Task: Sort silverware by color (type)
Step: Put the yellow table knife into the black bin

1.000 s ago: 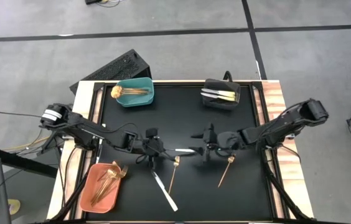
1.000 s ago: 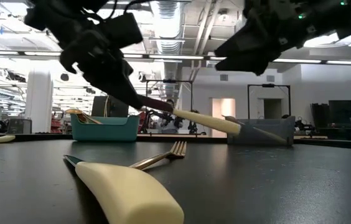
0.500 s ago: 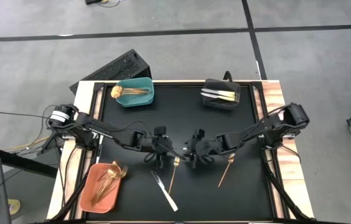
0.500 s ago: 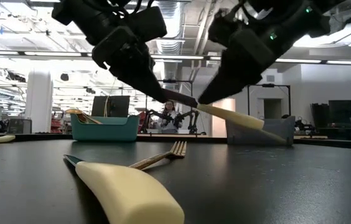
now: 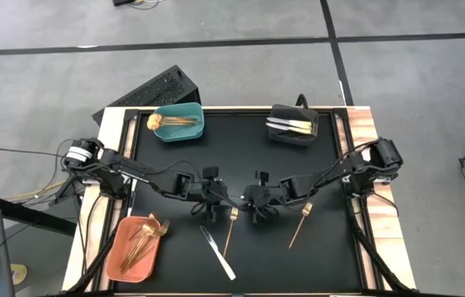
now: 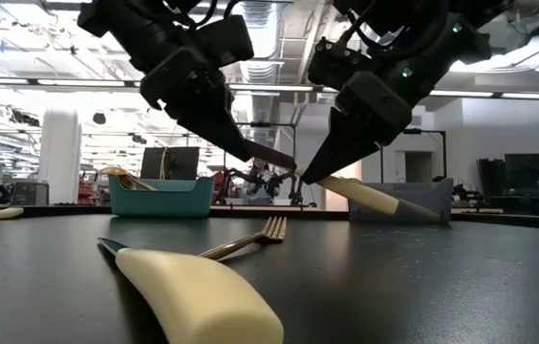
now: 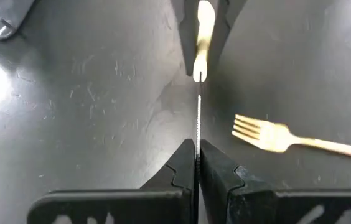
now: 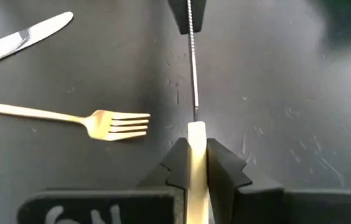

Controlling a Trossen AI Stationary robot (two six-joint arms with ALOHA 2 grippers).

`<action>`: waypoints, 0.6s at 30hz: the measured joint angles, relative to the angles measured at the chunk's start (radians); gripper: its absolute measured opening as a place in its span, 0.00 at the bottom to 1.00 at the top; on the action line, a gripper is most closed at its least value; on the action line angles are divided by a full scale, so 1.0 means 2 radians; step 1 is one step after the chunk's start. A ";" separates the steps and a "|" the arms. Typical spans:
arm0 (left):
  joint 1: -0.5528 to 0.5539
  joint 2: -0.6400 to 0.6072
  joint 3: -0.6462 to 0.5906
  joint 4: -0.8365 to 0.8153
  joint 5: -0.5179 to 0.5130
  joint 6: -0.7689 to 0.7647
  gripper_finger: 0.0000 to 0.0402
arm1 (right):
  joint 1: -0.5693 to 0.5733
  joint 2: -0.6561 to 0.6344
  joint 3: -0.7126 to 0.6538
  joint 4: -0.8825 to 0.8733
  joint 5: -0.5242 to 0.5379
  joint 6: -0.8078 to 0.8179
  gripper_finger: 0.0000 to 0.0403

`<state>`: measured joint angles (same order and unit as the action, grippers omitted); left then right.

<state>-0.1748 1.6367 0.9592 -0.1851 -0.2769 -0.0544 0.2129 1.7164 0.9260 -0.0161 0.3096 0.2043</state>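
A knife (image 6: 365, 194) with a cream handle and a thin silver blade hangs above the middle of the black table, between my two grippers. My left gripper (image 5: 218, 200) is shut on its blade. My right gripper (image 5: 251, 204) faces the left one and is shut on its handle. On the table below lie a gold fork (image 5: 230, 229) and a second cream-handled knife (image 5: 216, 252). A copper piece (image 5: 300, 223) lies further right. My left gripper pinches the blade (image 7: 198, 134) between its two fingers, with the blade standing on edge. The fingers slant down from the table's left and lie along the blade. The knife is lifted clear of the table. My right gripper pinches the cream handle (image 8: 197, 134) near its blade end, between its two fingers. The fingers slant down from the table's right and lie along the handle, which runs back between them. The handle's free end (image 6: 398, 205) dips lower than the blade.
A teal bin (image 5: 179, 122) with gold pieces stands at the far left. A black bin (image 5: 292, 124) with cream-handled pieces stands at the far right. An orange bin (image 5: 138, 243) with copper pieces sits near left. Bare black table lies between the bins.
My right gripper has moved toward the table's left and down, tipped its fingers lower, and shut on the knife's handle. My left gripper has shifted a little toward the right with the blade and then kept still. The knife stays lifted clear.
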 joint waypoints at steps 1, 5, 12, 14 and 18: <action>0.000 0.000 0.000 0.001 -0.007 -0.006 0.00 | -0.001 -0.002 0.000 -0.005 0.001 0.000 0.14; 0.000 0.000 0.000 0.001 -0.040 -0.024 0.03 | -0.013 -0.008 0.001 -0.018 0.001 -0.003 0.14; -0.007 -0.027 -0.001 -0.074 -0.123 -0.063 0.19 | -0.036 -0.039 -0.001 -0.114 0.047 0.006 0.14; -0.015 -0.041 -0.001 -0.110 -0.154 -0.083 0.25 | -0.048 -0.056 -0.001 -0.161 0.079 0.006 0.14; -0.033 -0.072 -0.001 -0.183 -0.203 -0.129 0.34 | -0.078 -0.105 0.000 -0.237 0.144 -0.004 0.14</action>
<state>-0.2408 1.4931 0.9581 -0.5519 -0.6834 -0.3117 0.0576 1.5057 0.9253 -0.4907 0.5981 0.1964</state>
